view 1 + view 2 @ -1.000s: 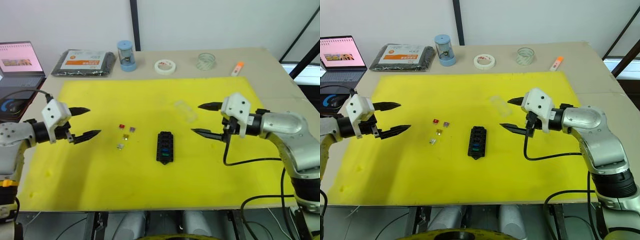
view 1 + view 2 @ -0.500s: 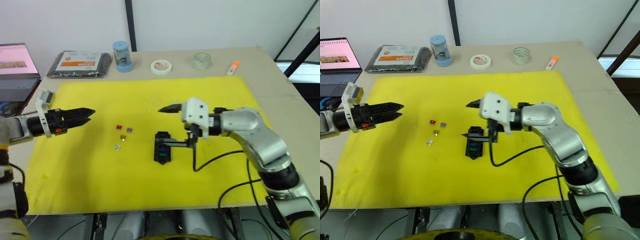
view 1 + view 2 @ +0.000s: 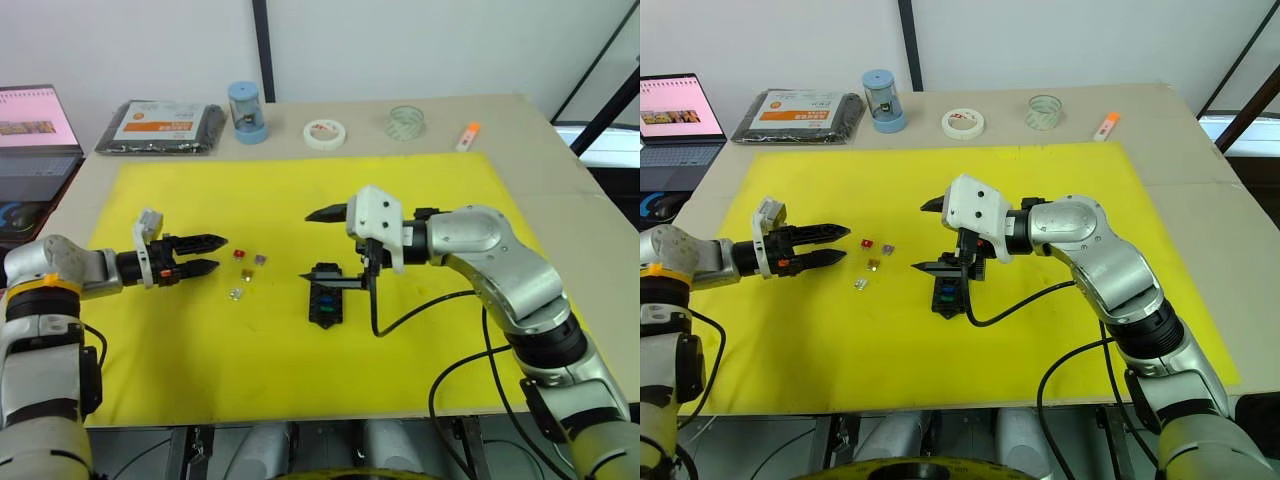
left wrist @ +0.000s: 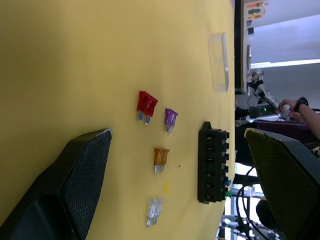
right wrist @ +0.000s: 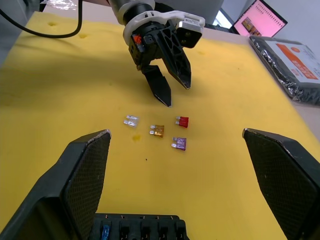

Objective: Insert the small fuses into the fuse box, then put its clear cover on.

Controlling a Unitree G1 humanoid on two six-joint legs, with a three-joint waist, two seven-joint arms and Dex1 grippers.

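a: since half a second ago the left end effector (image 3: pixel 212 254) has slid in beside the loose small fuses (image 3: pixel 248 269), fingers wide apart, empty; the right end effector (image 3: pixel 312 246) hangs wide open over the fuse box (image 3: pixel 326 293).

b: progress?

a: right eye view: blue and green already sit in the box; four wait on the yellow mat (image 3: pixel 1060 330), which lies on a tan worktop (image 3: pixel 1185 170) by a laptop (image 3: pixel 675 110).

b: wrist views?

a: left wrist: red fuse (image 4: pixel 146 105), purple, amber, clear; the clear cover (image 4: pixel 219 68) lies apart, not fitted. right wrist: same four ahead of the box.
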